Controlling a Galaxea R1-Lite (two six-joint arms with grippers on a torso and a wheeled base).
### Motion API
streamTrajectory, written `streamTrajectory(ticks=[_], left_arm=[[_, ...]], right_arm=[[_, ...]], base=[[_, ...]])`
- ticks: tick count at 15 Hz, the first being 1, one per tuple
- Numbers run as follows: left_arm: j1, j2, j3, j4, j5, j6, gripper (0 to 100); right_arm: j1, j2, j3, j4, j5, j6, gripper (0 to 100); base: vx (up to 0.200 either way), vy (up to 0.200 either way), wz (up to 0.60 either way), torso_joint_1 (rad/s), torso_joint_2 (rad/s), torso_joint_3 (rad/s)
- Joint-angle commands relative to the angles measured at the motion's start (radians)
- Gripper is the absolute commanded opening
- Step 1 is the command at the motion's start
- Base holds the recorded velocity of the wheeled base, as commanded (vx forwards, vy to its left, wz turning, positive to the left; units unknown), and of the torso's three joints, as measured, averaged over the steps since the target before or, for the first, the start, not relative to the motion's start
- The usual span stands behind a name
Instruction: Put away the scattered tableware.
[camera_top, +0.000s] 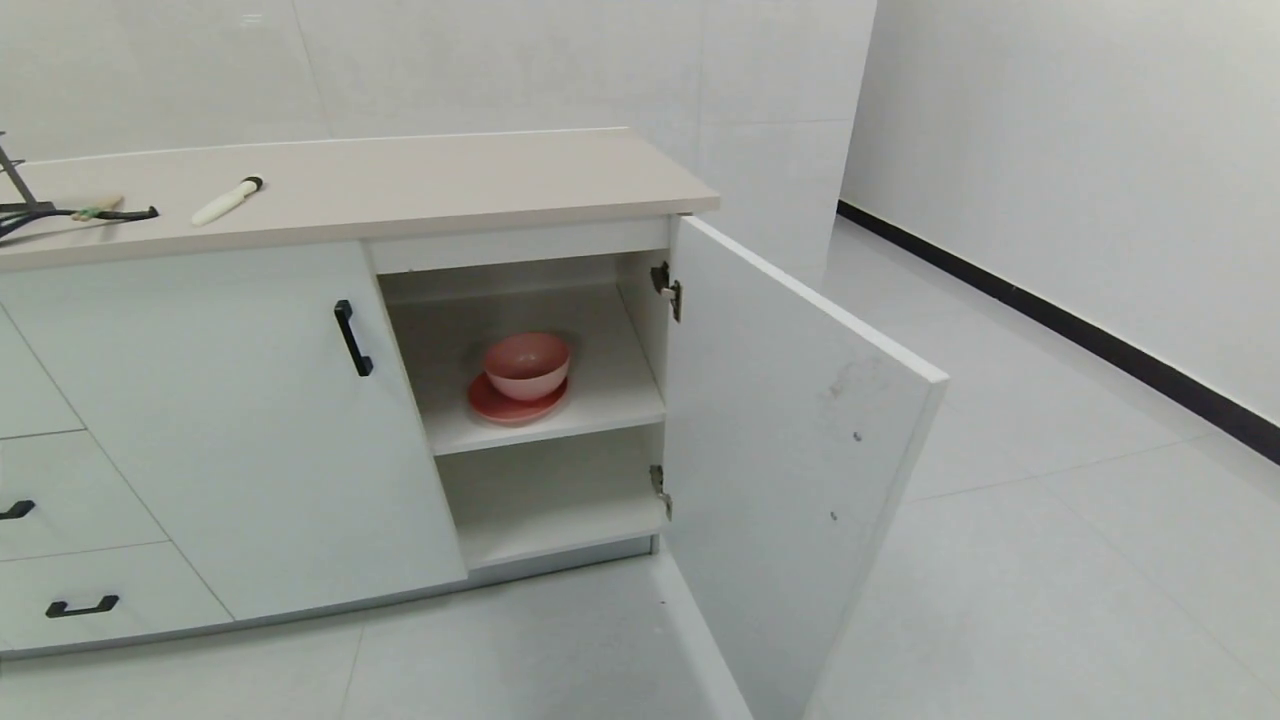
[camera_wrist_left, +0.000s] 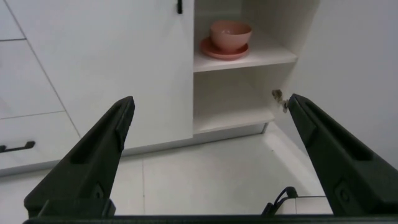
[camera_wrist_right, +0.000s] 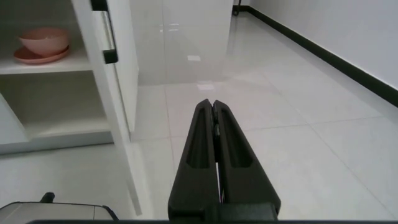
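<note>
Pink bowl (camera_top: 527, 362) is sitting on a red plate (camera_top: 515, 402) on the cupboard shelf (camera_top: 610, 400), probably stacked to save room. Left gripper (camera_wrist_left: 211, 102) is hanging with jaws wide and empty; right gripper (camera_wrist_right: 215, 104) is holding them closed.

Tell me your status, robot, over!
Left gripper open, right gripper shut, both empty. Pink bowl on pink plate, upper shelf. White-handled tool on countertop. Cabinet door wide open.

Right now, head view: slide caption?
Pink round bowl on red round plate, upper shelf of open white cabinet.
</note>
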Motion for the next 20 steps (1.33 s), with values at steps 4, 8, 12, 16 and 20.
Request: streamTrajectory(ticks=[4,8,12,16,20], left_arm=[[0.0,0.0,0.0,0.0,-0.006,0.003,100],[0.0,0.0,0.0,-0.001,-0.006,0.0,100],[0.0,0.0,0.0,-0.001,-0.003,-0.003,100],[0.0,0.0,0.0,-0.001,-0.002,-0.003,100],[0.0,0.0,0.0,-0.001,0.0,-0.008,100]], right_arm=[[0.0,0.001,0.0,-0.008,0.037,-0.017,0],[-0.004,0.014,-0.058,-0.246,0.052,-0.014,0],[0.009,0.459,-0.328,-0.211,0.221,-0.086,0],[0.08,0.818,-0.495,-0.212,0.353,-0.104,0],[0.104,1.015,-0.538,-0.283,0.347,-0.166,0]], base=[[0.0,0.0,0.0,0.0,0.0,0.0],[-0.15,0.0,0.0,0.003,0.0,-0.002],[0.0,0.0,0.0,0.0,0.0,0.0],[0.0,0.0,0.0,0.0,0.0,0.0],[0.0,0.0,0.0,0.0,0.0,0.0]])
